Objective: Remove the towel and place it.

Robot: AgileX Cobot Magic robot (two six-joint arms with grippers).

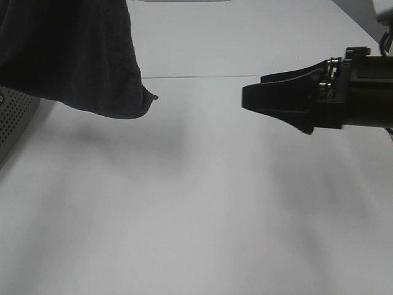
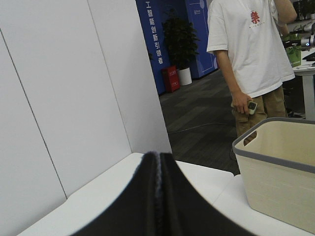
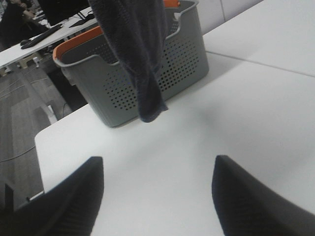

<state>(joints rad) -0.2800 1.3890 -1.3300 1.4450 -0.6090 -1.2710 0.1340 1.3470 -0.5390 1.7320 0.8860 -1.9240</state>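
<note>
The dark navy towel (image 1: 73,55) hangs from above at the far left, and its lower corner dangles clear of the white table (image 1: 196,215). In the right wrist view the towel (image 3: 138,49) hangs bunched in front of the grey perforated basket (image 3: 187,54). My left gripper (image 2: 156,155) is shut, with a thin edge of cloth pinched between its fingers; it is out of the high view. My right gripper (image 1: 252,98) is open and empty (image 3: 157,196). It hovers over the table to the right of the towel, apart from it.
The grey basket (image 1: 12,123) with an orange inner rim stands at the table's left edge, under the towel. A beige bin with a grey rim (image 2: 275,182) stands on a table, with a person (image 2: 251,49) standing behind it. A seam (image 1: 196,76) crosses the table.
</note>
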